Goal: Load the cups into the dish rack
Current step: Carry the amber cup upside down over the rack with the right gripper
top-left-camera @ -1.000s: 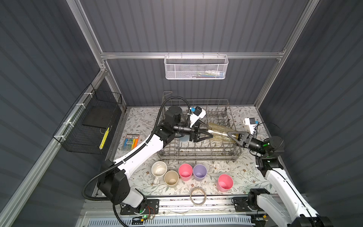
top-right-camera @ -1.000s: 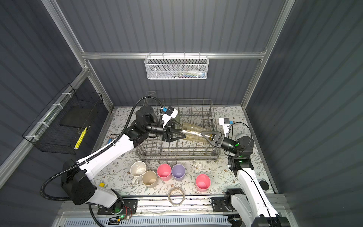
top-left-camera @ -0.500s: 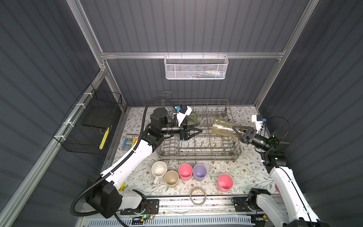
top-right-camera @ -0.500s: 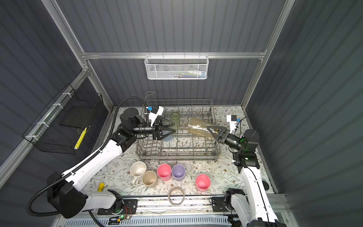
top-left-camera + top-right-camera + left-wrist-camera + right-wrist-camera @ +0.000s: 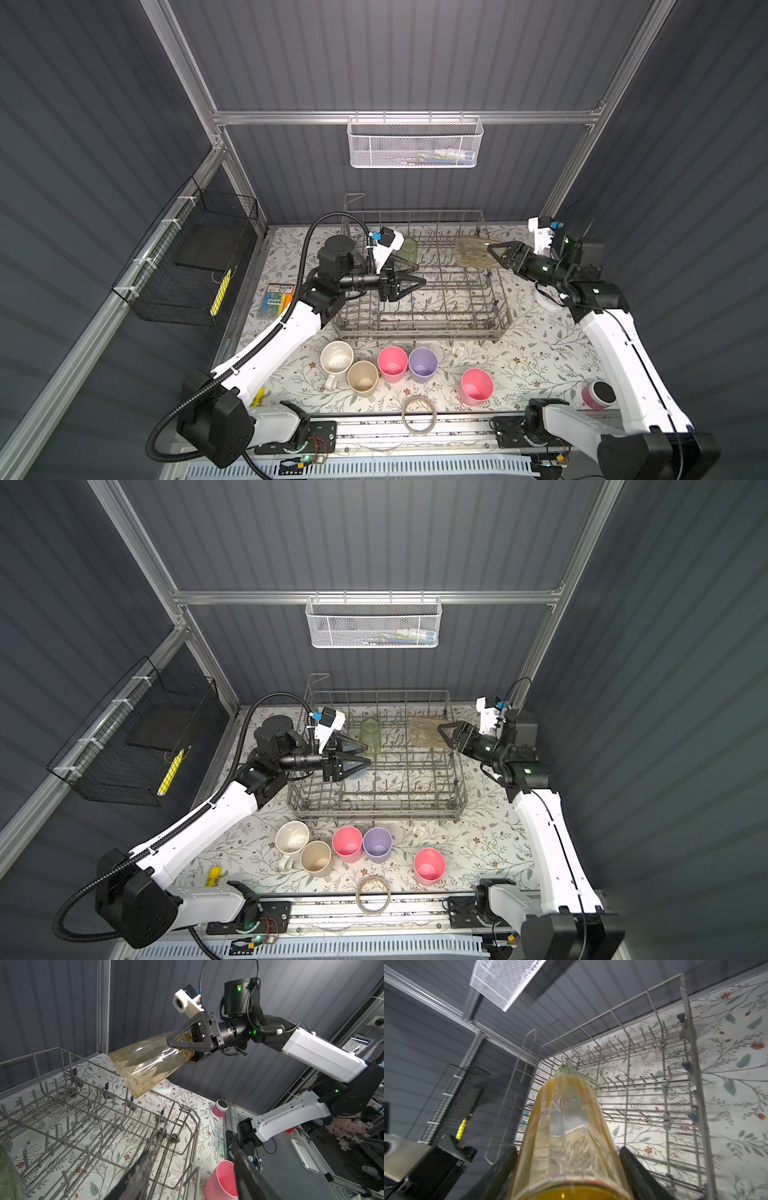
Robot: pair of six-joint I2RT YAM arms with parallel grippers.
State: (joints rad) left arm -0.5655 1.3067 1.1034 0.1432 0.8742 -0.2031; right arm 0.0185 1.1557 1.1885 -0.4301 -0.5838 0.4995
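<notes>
Since a second ago my left fingers [image 5: 409,283] have drawn back from the amber tumbler [image 5: 473,251]. They stand apart with nothing between them, over the left half of the dish rack [image 5: 419,328]. Close beside them, on their far side, the green tumbler [image 5: 409,249] stands in the rack. Nearer me than those fingers, on the tabletop [image 5: 540,353] before the rack, sit the white mug [image 5: 336,359], beige cup [image 5: 363,376], pink cup [image 5: 392,363], lilac cup [image 5: 423,363] and second pink cup [image 5: 476,386], mouths up. My right fingers [image 5: 191,1044] clamp the amber tumbler by its base, mouth pointing away from them, over the rack's far right corner.
</notes>
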